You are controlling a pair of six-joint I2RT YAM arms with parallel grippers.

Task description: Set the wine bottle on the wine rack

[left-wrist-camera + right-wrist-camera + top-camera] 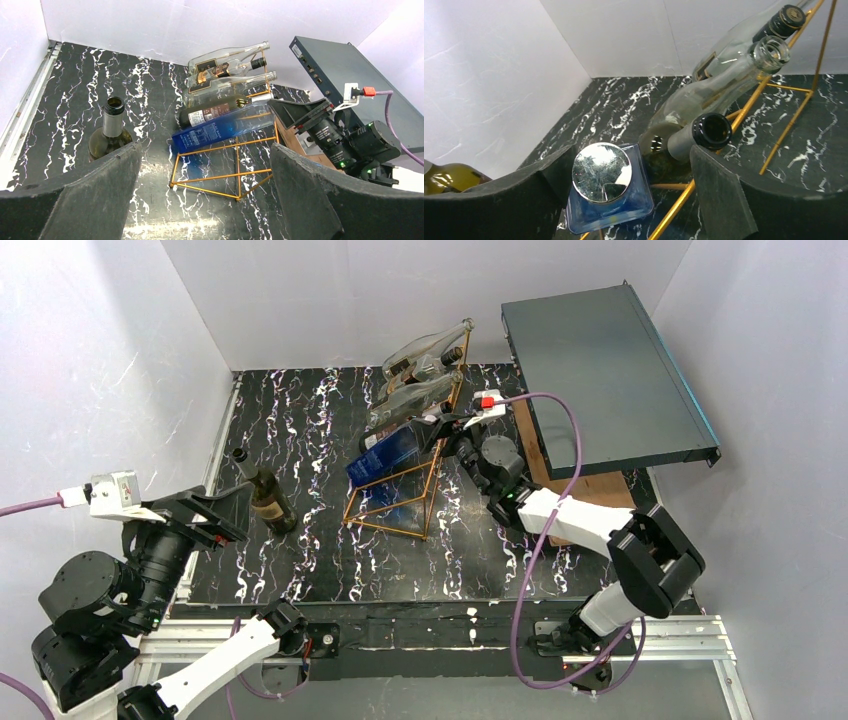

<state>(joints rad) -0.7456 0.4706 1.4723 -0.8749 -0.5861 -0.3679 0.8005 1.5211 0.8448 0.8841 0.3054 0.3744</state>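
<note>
Right tool point(632, 157) spread, flanking square blue glass bottle point(621, 207).

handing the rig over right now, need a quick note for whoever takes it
Left gripper: open, empty, pointed toward the green bottle, which stands upright on the table.
Right gripper: open, fingers either side of the blue bottle's cap, not gripping.
Wine rack: holds the blue bottle, a dark bottle and clear bottles above.
Done: blue bottle lies on the rack.
Left: back the right arm off; the green bottle is probably next.
</note>
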